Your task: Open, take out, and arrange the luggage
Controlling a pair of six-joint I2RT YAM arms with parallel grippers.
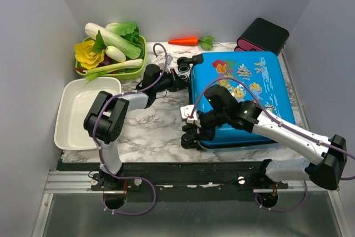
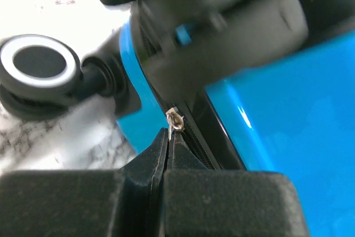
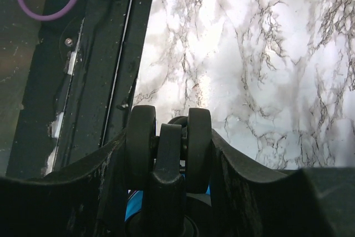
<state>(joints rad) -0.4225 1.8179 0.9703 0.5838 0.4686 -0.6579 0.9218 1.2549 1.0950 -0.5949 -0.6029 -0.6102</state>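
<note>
The left gripper (image 2: 168, 140) is pinched together on the small silver metal zipper pull (image 2: 175, 120) at the far left corner of the bright-blue, fish-printed hard-shell suitcase (image 1: 260, 81). The right gripper (image 3: 169, 140) clamps the black twin wheel (image 3: 143, 137) at the suitcase's near left corner. The suitcase lies flat and closed on the right side of the white marble-patterned table (image 1: 155, 126).
</note>
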